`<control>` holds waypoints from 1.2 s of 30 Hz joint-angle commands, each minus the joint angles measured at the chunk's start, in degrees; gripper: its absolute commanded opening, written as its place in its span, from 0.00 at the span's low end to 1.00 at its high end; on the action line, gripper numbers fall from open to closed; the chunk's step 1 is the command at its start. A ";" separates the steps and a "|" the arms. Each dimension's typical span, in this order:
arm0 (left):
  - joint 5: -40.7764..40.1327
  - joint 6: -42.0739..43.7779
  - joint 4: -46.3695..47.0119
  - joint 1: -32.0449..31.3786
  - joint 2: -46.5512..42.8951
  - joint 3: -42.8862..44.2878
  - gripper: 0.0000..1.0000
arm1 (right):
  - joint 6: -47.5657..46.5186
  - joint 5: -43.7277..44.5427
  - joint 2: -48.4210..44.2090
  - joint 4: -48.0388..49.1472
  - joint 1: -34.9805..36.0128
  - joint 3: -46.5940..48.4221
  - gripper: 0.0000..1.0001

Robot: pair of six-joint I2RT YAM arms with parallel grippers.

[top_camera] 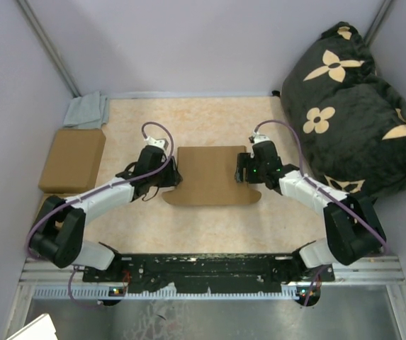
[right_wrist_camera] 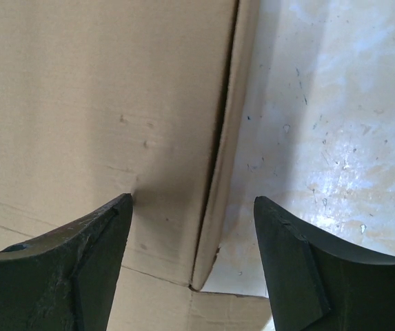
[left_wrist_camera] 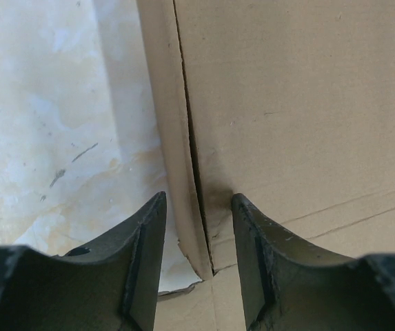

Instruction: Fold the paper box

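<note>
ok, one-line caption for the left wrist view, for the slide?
Left gripper open astride the side flap of the paper box, table at left.

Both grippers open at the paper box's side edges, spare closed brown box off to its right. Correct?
Not quite: the top view shows the closed brown box left of the paper box, not right. Left gripper and right gripper are open at its side edges.
</note>
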 commanded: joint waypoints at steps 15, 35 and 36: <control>0.29 2.15 0.81 0.01 8.97 13.24 0.49 | -1.95 -2.79 10.58 4.18 -0.23 13.55 0.70; -8.17 0.88 -10.18 6.12 0.22 16.28 0.65 | 3.11 13.65 2.61 -7.30 -0.35 21.46 0.87; -7.33 0.26 -9.60 6.15 -1.85 14.26 0.65 | 3.98 11.87 0.59 -7.58 -0.63 19.78 0.95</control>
